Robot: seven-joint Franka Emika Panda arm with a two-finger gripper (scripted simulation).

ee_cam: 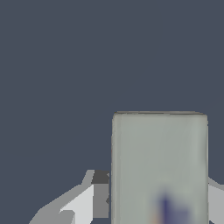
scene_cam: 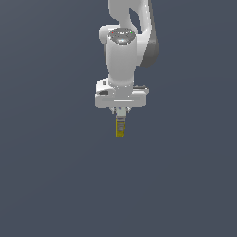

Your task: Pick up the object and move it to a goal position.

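Note:
The object [scene_cam: 120, 127] is a slim small box, white near the gripper and yellow at its lower end. It stands upright under my gripper [scene_cam: 120, 112] in the middle of the exterior view, on the ground. The gripper is shut on its white upper part. In the wrist view the object [ee_cam: 159, 162] fills the area between the fingers as a pale grey-white block with a bluish mark low down. One finger [ee_cam: 94, 197] presses against its side; the other finger [ee_cam: 215, 199] shows only at the picture's edge.
The white arm [scene_cam: 124, 51] comes down from the exterior view's upper middle. Around it there is only a plain dark grey-blue ground [scene_cam: 51, 176], with no other object, edge or goal marker in view.

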